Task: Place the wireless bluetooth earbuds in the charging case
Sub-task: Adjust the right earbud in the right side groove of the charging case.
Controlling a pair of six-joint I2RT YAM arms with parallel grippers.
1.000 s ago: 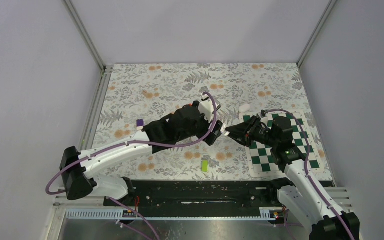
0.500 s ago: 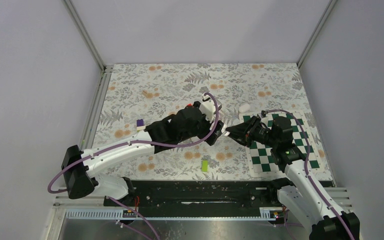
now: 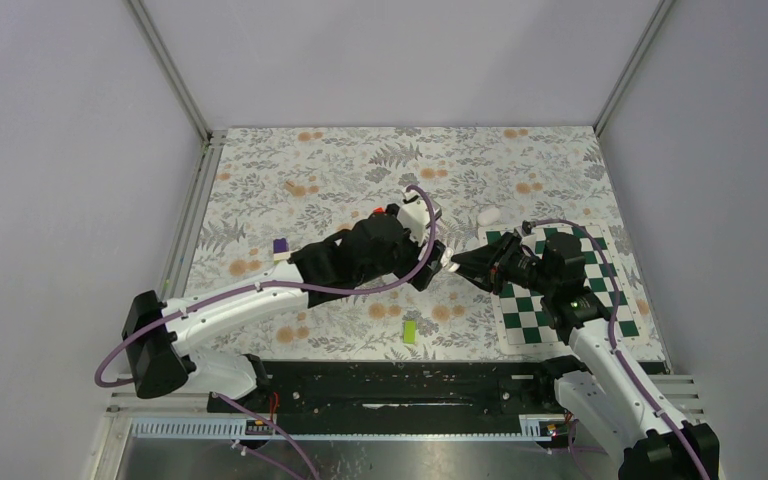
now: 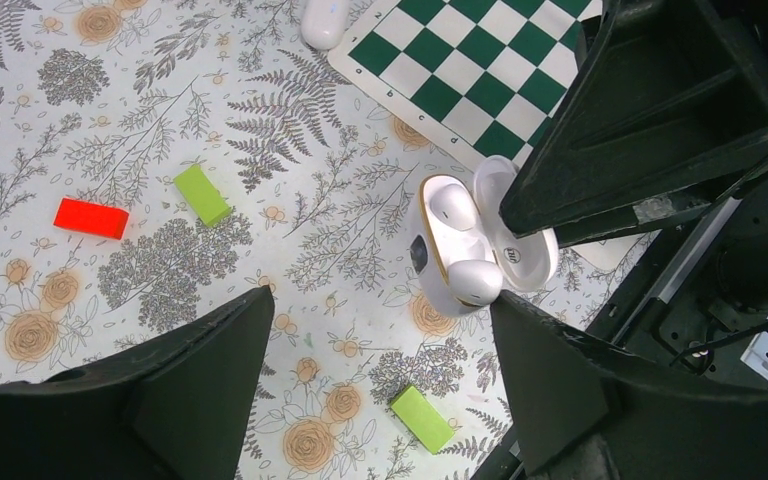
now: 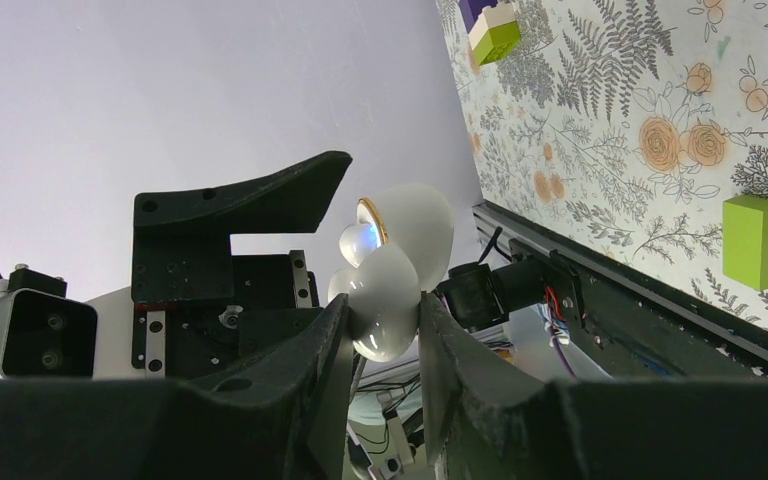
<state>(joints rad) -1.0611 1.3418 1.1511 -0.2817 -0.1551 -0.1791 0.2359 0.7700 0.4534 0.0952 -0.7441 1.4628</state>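
charging case (image 4: 430, 250): lid open, two earbuds (image 4: 452, 205) sitting inside | right end effector (image 5: 385, 320): pinching case | left end effector (image 4: 380, 315): spread, above it

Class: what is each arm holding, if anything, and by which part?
Right jaws pinch the open charging case, apparently by its lid half; left jaws hold nothing.

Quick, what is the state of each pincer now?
Left pincer: open, holding nothing.
Right pincer: closed on the charging case.
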